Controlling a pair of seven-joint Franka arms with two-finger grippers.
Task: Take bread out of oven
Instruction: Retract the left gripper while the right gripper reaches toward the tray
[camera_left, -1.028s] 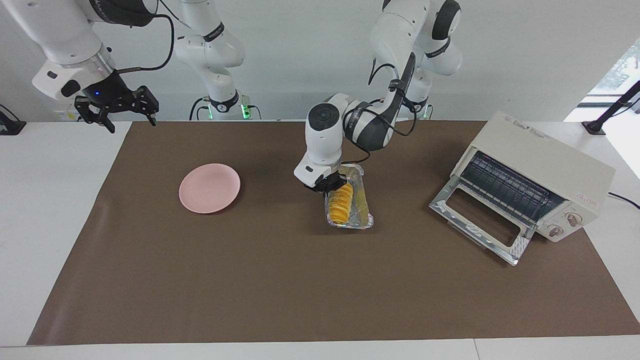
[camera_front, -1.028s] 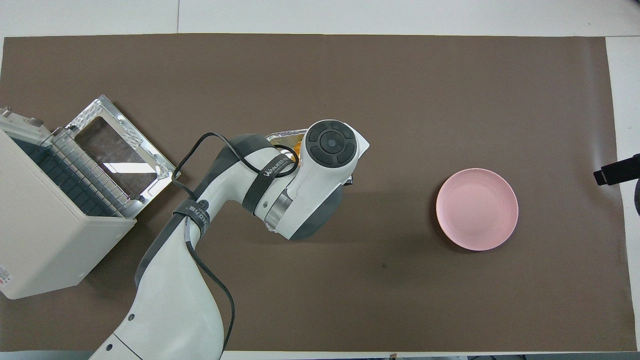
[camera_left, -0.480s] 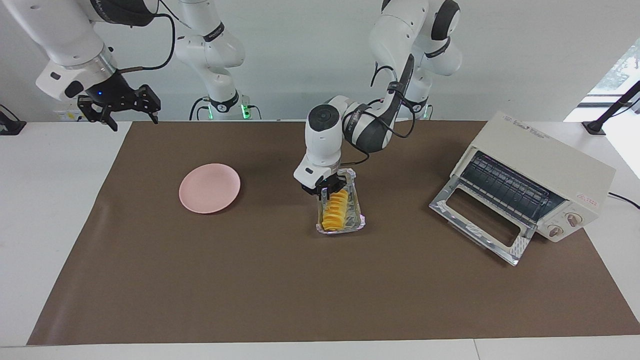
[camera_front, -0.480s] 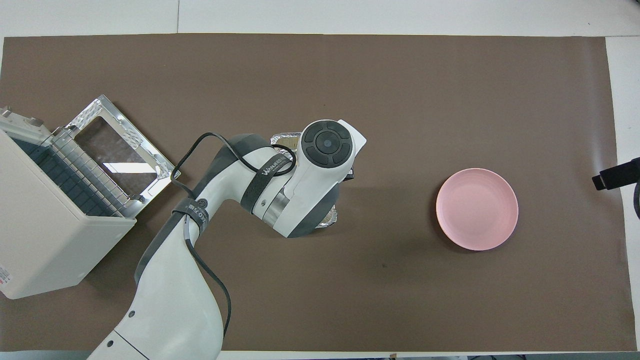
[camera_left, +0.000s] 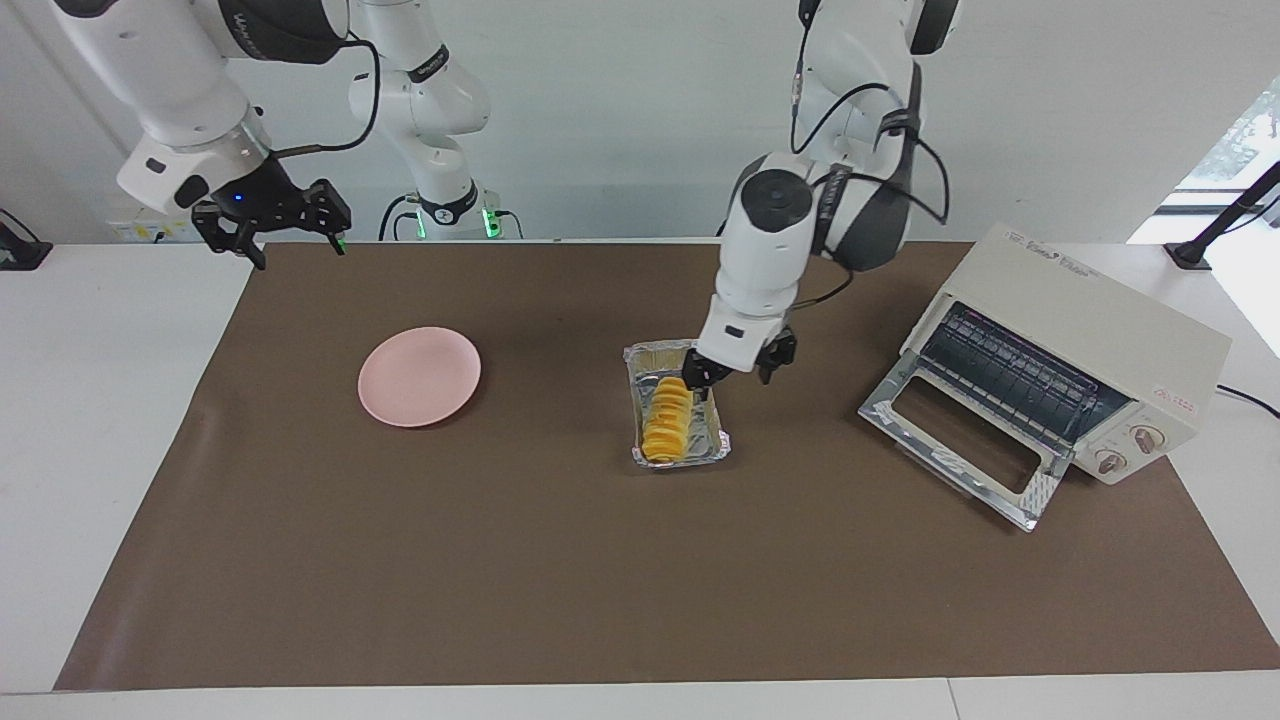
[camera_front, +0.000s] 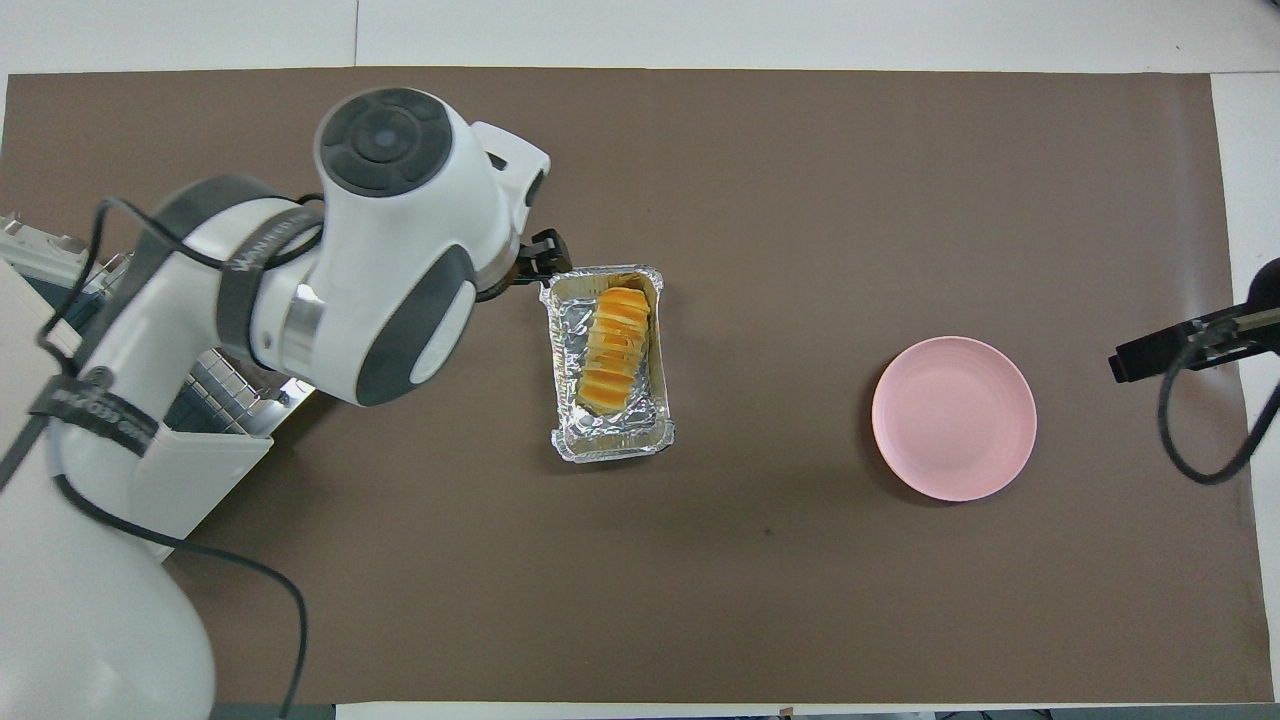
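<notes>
The bread (camera_left: 668, 418) lies in a silver foil tray (camera_left: 680, 462) on the brown mat, between the pink plate and the oven. It also shows in the overhead view (camera_front: 612, 350), in the tray (camera_front: 612, 452). The cream oven (camera_left: 1080, 340) stands at the left arm's end with its door (camera_left: 960, 435) dropped open and its rack bare. My left gripper (camera_left: 735, 370) is open and empty, raised over the tray's edge toward the oven. My right gripper (camera_left: 270, 225) waits open in the air over the mat's corner at the right arm's end.
A round pink plate (camera_left: 419, 376) lies bare on the mat toward the right arm's end, also in the overhead view (camera_front: 953, 417). The left arm covers most of the oven (camera_front: 100, 520) and its door from above.
My left gripper has let go of the tray, opened, risen and swung toward the oven. The tray with the bread now rests on the mat. My right gripper has drifted slightly toward the mat.
</notes>
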